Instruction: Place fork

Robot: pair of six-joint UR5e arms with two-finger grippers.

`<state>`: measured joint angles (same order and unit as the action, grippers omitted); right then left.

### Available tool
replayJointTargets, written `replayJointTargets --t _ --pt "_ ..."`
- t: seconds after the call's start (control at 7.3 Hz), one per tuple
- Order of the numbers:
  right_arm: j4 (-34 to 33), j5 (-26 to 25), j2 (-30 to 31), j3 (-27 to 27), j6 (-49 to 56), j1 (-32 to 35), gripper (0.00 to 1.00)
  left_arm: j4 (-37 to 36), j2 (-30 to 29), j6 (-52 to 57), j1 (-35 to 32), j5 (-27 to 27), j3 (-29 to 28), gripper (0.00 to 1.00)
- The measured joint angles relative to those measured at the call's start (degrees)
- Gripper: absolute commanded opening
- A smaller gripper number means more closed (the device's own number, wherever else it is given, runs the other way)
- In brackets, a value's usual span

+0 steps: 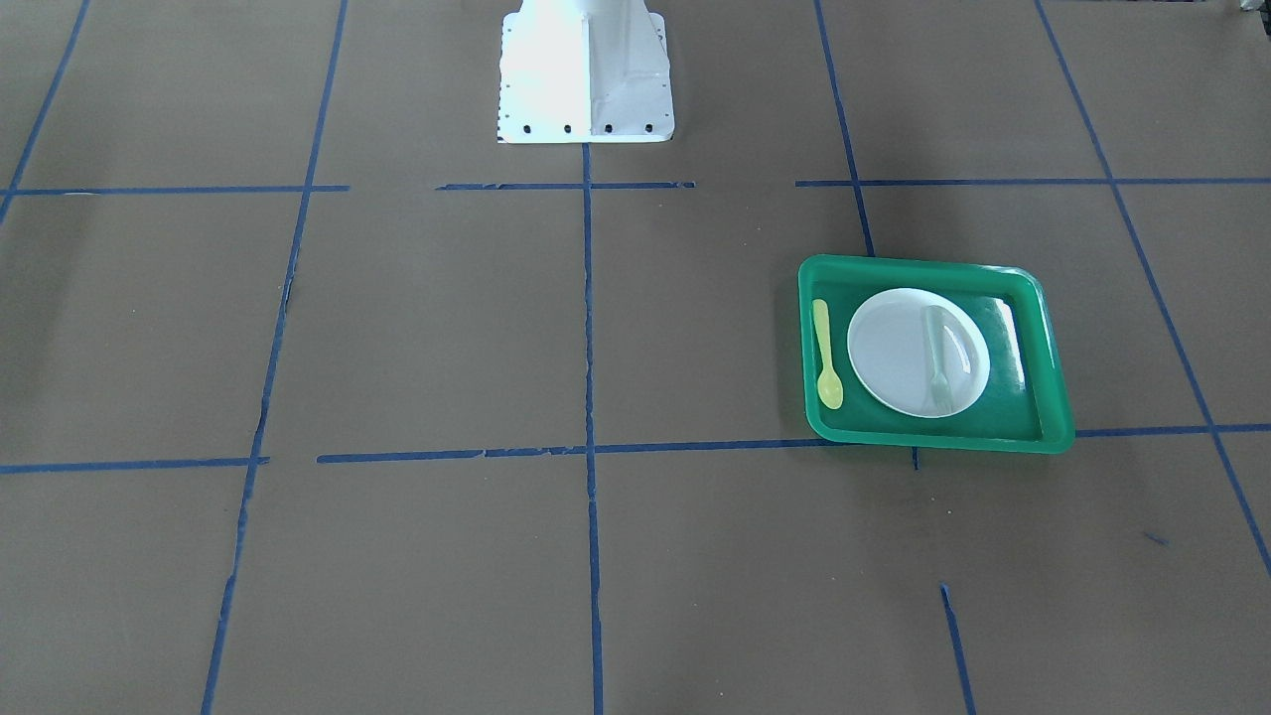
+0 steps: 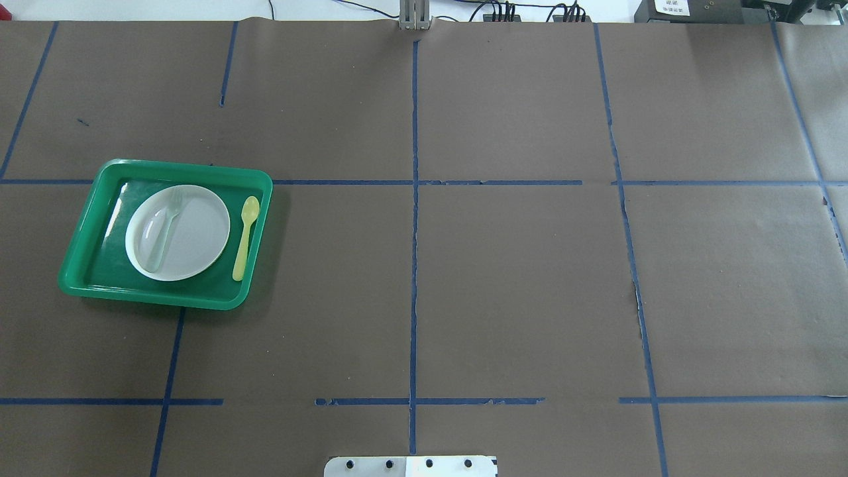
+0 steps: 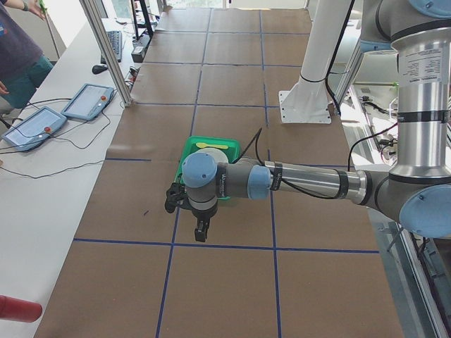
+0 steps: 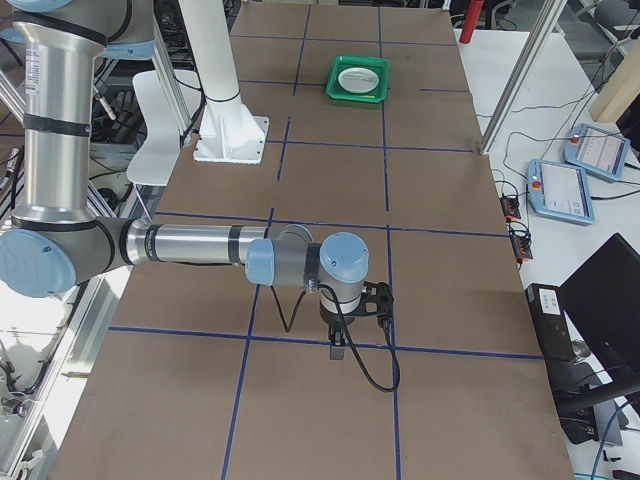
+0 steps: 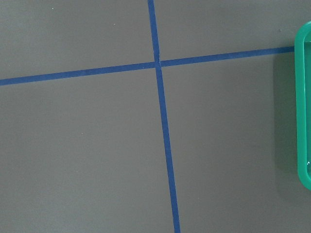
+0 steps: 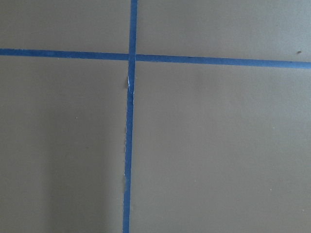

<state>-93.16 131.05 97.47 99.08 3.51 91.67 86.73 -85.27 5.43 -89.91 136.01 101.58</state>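
The pale whitish fork (image 1: 936, 362) lies on the white plate (image 1: 894, 353) inside the green tray (image 1: 933, 438), tines toward the operators' side. It also shows in the overhead view (image 2: 165, 229) on the plate (image 2: 195, 232). No gripper touches it. My left gripper (image 3: 201, 229) shows only in the exterior left view, above the table beside the tray (image 3: 211, 144). My right gripper (image 4: 338, 346) shows only in the exterior right view, far from the tray (image 4: 358, 80). I cannot tell whether either is open or shut.
A yellow-green spoon (image 2: 244, 238) lies in the tray beside the plate. The tray's rim (image 5: 303, 111) shows at the right edge of the left wrist view. Brown paper with blue tape lines covers the table. The robot's white base (image 1: 586, 74) stands at the middle of the table's back edge.
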Motion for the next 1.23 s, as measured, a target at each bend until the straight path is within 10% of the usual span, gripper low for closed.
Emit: replayJointTargets --t 1.23 --pt "0.0 0.0 0.0 -0.02 -0.02 0.0 1.0 14.51 -6.33 -28.87 17.95 -3.97 1.95 1.0"
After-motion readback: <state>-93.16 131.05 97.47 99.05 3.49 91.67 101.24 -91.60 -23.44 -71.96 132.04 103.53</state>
